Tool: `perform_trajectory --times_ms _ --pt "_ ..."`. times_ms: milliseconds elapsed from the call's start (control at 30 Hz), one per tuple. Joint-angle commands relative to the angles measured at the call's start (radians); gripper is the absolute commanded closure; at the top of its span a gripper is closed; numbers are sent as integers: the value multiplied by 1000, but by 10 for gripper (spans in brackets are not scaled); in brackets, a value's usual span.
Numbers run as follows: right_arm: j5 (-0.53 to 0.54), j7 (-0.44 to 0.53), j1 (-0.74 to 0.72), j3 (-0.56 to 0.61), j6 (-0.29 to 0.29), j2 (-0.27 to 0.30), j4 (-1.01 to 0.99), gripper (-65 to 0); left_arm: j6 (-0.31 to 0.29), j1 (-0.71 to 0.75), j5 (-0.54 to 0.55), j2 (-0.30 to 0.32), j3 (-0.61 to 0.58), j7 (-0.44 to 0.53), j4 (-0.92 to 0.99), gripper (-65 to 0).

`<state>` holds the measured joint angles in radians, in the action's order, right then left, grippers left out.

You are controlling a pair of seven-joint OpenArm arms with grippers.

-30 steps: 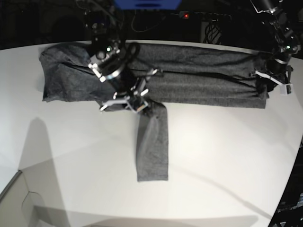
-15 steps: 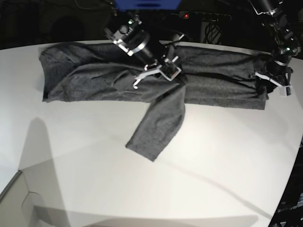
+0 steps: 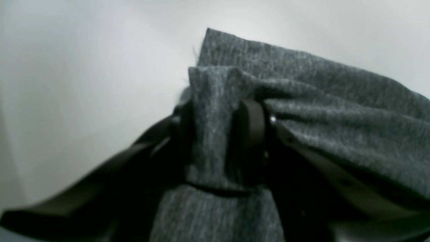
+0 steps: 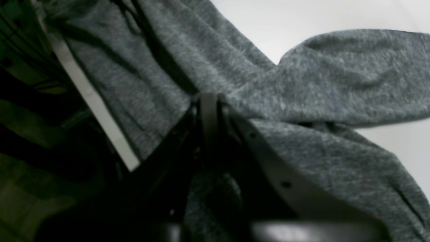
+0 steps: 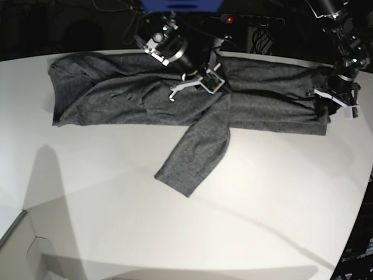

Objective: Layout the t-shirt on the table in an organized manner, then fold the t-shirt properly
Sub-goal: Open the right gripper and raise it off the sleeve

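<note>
The t-shirt is lying in a long band across the far part of the table, with one sleeve trailing toward the near edge at a slant. The right gripper is pinching a thin fold of cloth near the middle of the band, where the sleeve joins; its jaws are closed right down on the fabric, as the right wrist view shows. The left gripper is clamping a thick bunch of the shirt's end at the table's edge, jaws held partly apart by the bunched knit. The step in hand appears to be laying out and tucking the sleeve. To do it well, the left gripper should be anchoring its end steadily so the body is not dragging, while the right one is carrying the sleeve over low and slowly, letting the soft knit settle flat without ridges before releasing.
</note>
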<state>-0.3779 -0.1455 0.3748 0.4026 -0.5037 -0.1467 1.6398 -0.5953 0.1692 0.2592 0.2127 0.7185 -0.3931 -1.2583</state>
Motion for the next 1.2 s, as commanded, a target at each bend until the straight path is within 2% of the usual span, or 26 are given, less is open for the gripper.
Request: perform_trajectory --times_ms 0,100,267,400,467,1067,1133,1167 --pt "-7 22 14 17 0 -10 9 0 1 0 2 11 6 -2 -14 -221" --pt "-7 20 19 17 0 -10 9 -16 1 0 4 11 6 -2 -16 -221" --pt "-7 20 23 26 -5 19 9 -187 1 0 4 12 6 -2 -18 -221" --pt "-7 24 45 123 -6 97 18 -308 1 0 4 12 6 -2 -18 -221" --pt "-5 24 51 150 -2 121 37 -340 1 -1 4 12 6 -2 -18 -221" --pt "-3 28 145 -86 -5 132 173 -352 1 -1 9 4 10 -2 -249 -223" --pt "-3 30 143 -115 -5 132 173 -352 1 0 56 3 10 -2 -298 -235" --pt "-3 30 142 -133 -5 132 173 -352 1 0 96 3 10 -2 -324 -262"
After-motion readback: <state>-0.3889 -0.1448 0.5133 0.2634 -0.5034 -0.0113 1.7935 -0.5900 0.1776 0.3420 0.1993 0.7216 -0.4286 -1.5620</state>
